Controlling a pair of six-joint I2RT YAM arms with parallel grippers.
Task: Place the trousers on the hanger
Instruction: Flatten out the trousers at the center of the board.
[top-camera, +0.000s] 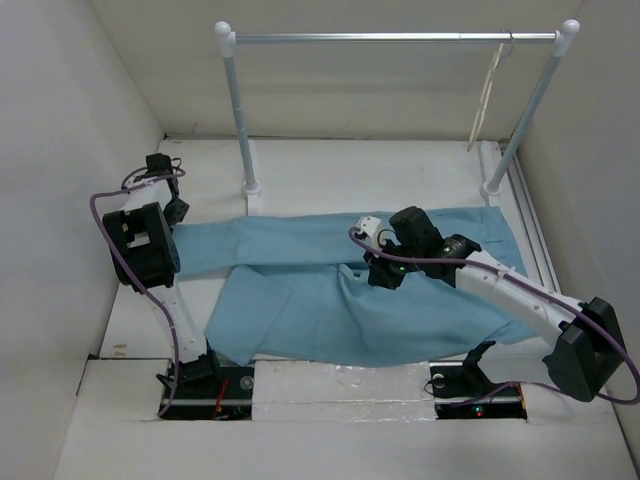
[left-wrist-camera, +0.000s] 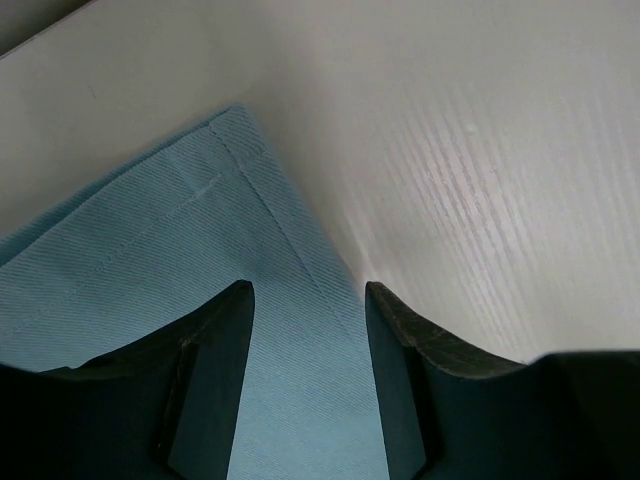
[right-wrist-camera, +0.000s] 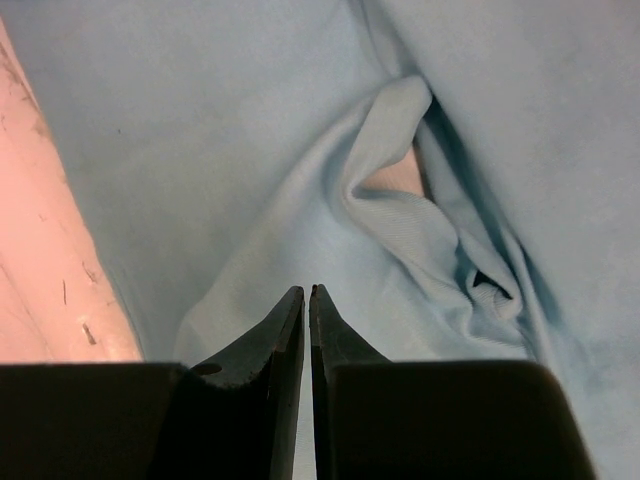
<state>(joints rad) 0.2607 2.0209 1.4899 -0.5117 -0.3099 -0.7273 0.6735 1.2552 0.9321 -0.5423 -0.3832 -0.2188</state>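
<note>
The trousers (top-camera: 300, 310) lie spread on the desk (top-camera: 330, 170), soft and limp, probably best pinched at the leg hem, where the left end effector (left-wrist-camera: 308, 292) hovers released, while the right end effector (right-wrist-camera: 307, 292) is clenched empty over mid-cloth.

Silver rail (top-camera: 395, 38) across the back, two slanted posts (top-camera: 238, 110) with white caps and feet, white counter (top-camera: 330, 165), plain white walls (top-camera: 60, 120), near-edge strip (top-camera: 340, 380), perhaps glossy tape
</note>
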